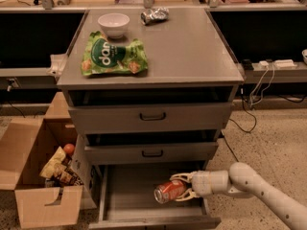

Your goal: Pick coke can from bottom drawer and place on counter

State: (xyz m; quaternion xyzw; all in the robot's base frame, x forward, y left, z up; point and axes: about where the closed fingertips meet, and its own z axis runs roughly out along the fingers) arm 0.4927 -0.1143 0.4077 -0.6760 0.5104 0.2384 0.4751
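Observation:
The coke can (169,191), red-orange with a silver end, is held on its side over the open bottom drawer (129,205), toward its right half. My gripper (180,187) reaches in from the right on a white arm, its pale fingers (181,177) closed above and below the can's right end. The can is lifted clear above the drawer floor. The counter (192,47) is the grey slab on top of the cabinet.
On the counter are a white bowl (113,24), a green snack bag (112,57) and a silvery crushed can (154,15). Two upper drawers with black handles (152,116) are partly pulled out. An open cardboard box (38,176) of snacks stands on the floor at left.

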